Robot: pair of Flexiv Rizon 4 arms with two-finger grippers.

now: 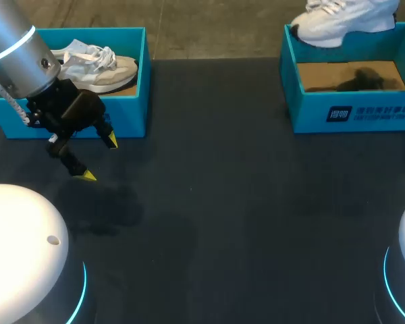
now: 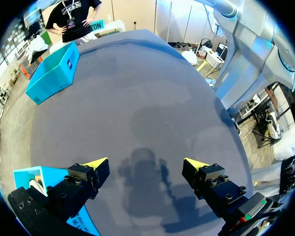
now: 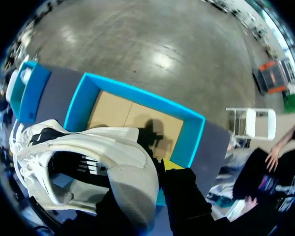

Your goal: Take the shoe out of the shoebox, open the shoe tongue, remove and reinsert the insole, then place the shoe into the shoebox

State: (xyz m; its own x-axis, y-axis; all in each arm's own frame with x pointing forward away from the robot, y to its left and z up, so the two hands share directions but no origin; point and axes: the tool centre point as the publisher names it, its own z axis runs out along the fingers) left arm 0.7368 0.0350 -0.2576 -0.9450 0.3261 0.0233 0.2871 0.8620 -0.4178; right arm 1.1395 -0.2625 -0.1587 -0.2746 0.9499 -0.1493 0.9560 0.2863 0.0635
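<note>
1. Our right claw (image 3: 150, 179) is clamping on the heel of the white shoe (image 3: 83, 157). One yellow tip is showing just outside the heel. The other finger is hiding behind the shoe.
2. The white shoe is hanging in the air above the right shoebox (image 1: 364, 111), not touching it. Its opening is facing the wrist camera, and its toe is pointing away from the claw.
3. The brown floor of the right shoebox is showing under the shoe, with a dark shadow lying on it. The blue walls are standing up all around that floor.
4. Our left claw (image 1: 99, 157) is hanging well above the desk (image 1: 243, 216). Its two fingers are wide apart, and nothing is sitting between them.
5. The left claw is hanging just in front of the left shoebox (image 1: 138, 81). In the left wrist view, a corner of that box is showing right beside one finger.
6. Another shoe (image 1: 101, 67), pale with white laces, is lying inside the left shoebox.
7. The two boxes are sitting well apart, both at the far edge of the desk. A wide stretch of dark desk is lying between them and in front of them, ahead of the left claw.
</note>
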